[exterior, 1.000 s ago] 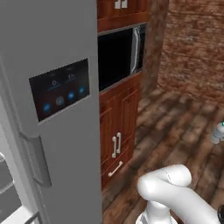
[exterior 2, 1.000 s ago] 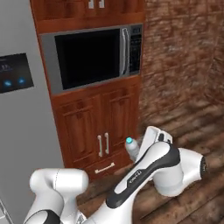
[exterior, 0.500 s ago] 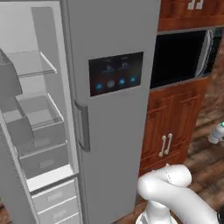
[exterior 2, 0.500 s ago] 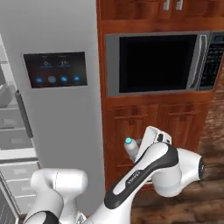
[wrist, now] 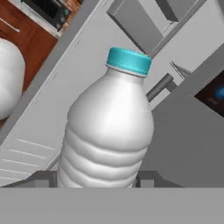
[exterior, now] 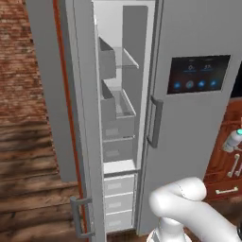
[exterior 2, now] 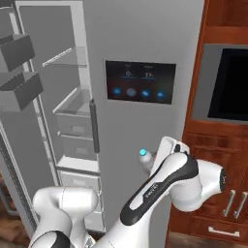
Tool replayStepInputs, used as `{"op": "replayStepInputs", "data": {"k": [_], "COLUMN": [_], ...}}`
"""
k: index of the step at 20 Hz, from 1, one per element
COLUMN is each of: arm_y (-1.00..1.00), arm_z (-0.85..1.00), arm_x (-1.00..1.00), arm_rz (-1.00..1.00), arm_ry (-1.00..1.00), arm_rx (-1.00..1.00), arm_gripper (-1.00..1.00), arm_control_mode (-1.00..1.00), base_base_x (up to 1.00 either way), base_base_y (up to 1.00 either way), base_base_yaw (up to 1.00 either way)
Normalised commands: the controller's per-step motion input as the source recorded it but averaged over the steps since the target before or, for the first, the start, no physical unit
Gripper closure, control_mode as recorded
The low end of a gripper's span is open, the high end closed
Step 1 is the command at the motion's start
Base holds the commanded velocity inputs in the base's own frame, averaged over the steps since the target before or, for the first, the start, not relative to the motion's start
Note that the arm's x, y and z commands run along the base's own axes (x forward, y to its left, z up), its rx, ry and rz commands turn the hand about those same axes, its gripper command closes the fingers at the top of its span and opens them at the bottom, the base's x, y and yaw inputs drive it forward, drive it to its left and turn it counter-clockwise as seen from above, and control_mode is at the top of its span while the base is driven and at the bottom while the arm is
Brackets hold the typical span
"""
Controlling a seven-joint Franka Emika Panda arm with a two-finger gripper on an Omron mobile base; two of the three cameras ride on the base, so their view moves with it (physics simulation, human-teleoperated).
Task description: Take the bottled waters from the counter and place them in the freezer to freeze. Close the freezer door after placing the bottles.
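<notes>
My gripper (wrist: 97, 180) is shut on one bottled water (wrist: 108, 127), a pale ribbed bottle with a teal-blue cap, standing upright between the dark fingertips (wrist: 147, 178). From the right base view the bottle (exterior 2: 145, 162) sticks out of the white hand in front of the fridge's right door, below its dark display. It appears at the right edge of the left base view (exterior: 233, 140). The freezer (exterior: 118, 118) stands open to the bottle's left, showing white shelves, bins and drawers (exterior 2: 72, 114). The freezer door (exterior: 47, 85) is swung wide open. The counter is out of view.
The fridge's right door (exterior: 198, 142) is closed, with a dark display panel (exterior 2: 140, 81) and a vertical handle (exterior: 155, 122). Reddish wood cabinets (exterior 2: 218, 193) and a built-in microwave (exterior 2: 227, 85) stand to the right. Door bins (exterior 2: 19, 72) jut from the open freezer door. Wood floor lies at left (exterior: 33, 156).
The whole picture has shifted as the base turned: microwave and cabinets slid right and the open freezer came into view. The bottle has stayed in the gripper, and the arm's pose looks unchanged.
</notes>
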Motion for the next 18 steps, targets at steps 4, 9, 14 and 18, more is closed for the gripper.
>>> {"op": "replayStepInputs", "data": {"k": [4, 9, 14, 18], "arm_y": [0.00, 0.00, 0.00, 0.00], "arm_z": [0.00, 0.00, 0.00, 0.00], "arm_x": [0.00, 0.00, 0.00, 0.00], "arm_rz": [0.00, 0.00, 0.00, 0.00], "arm_ry": [0.00, 0.00, 0.00, 0.00], "arm_rx": [0.00, 0.00, 0.00, 0.00], "arm_gripper": [1.00, 1.00, 1.00, 1.00], "arm_control_mode": [1.00, 1.00, 1.00, 1.00], "base_base_x": [0.47, 0.26, 0.35, 0.03], "base_base_y": [0.50, 0.06, 0.28, 0.47], "base_base_yaw": [0.22, 0.03, 0.02, 0.10]}}
